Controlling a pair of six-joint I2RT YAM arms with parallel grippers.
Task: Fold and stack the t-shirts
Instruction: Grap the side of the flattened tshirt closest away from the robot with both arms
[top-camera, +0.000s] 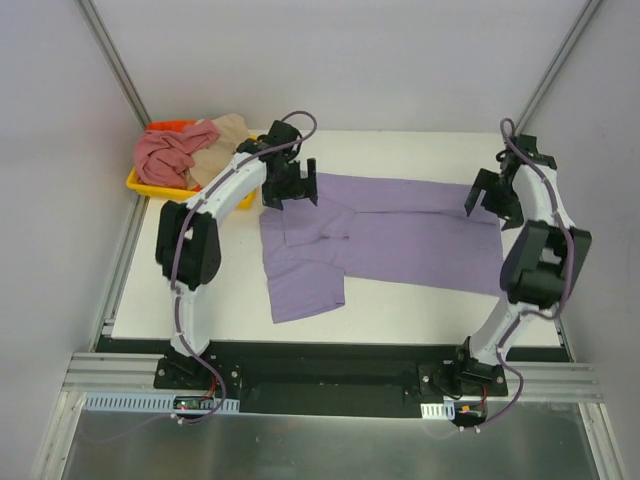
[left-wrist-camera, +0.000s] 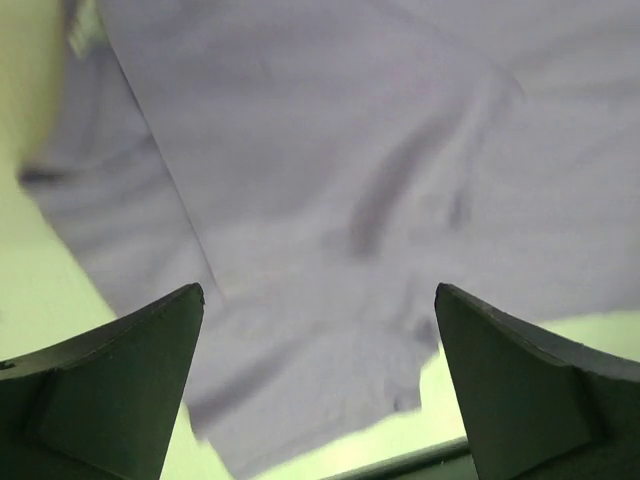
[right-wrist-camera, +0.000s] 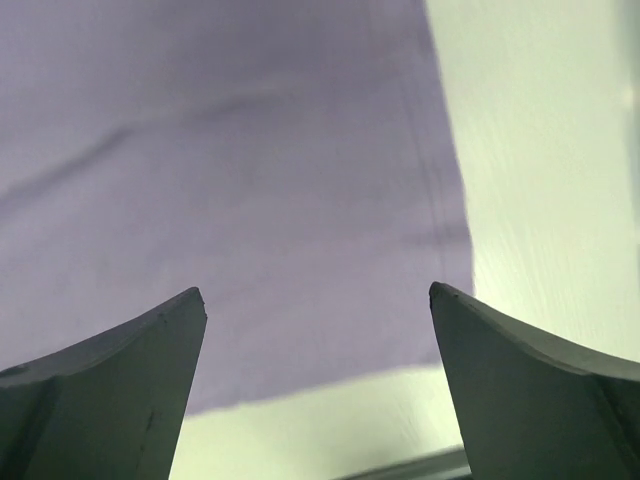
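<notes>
Left gripper and right gripper hover, jaws spread wide, above the lavender t-shirt. Pink t-shirt and beige t-shirt lie crumpled in the yellow tray.

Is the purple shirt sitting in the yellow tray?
No, the purple shirt lies spread on the table; the yellow tray holds the pink shirt and the beige shirt.

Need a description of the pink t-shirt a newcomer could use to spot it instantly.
Start at the white table and go to its far left corner, where a yellow tray sits. The pink t-shirt is the crumpled heap on the tray's left side. The beige t-shirt bunched to its right and the lavender t-shirt spread flat mid-table differ in colour.
</notes>
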